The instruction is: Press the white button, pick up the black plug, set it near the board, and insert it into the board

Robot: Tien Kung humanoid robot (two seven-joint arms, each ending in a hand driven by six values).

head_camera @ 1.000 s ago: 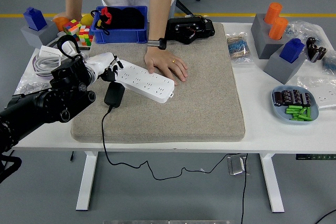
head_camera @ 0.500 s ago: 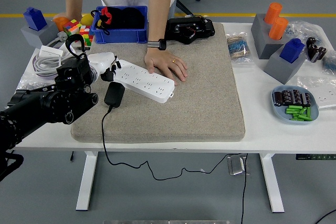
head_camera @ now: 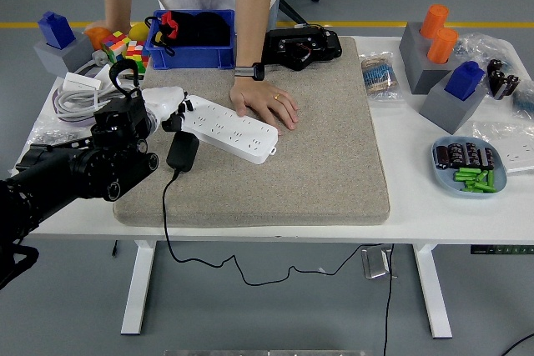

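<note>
Shifted slightly rightward since a second ago, the left hand (head_camera: 171, 104), fingers loosely spread and empty, hovers at the power strip's (head_camera: 227, 128) left end, seemingly pressing its button, with the black plug (head_camera: 182, 150) just below awaiting pickup.

Blue bin (head_camera: 196, 54) at table rear. 2 orange cylinders (head_camera: 438, 32) on grey block (head_camera: 420, 60). Tray (head_camera: 445, 174) holds green parts (head_camera: 474, 178).

No legible text (anywhere here)
</note>
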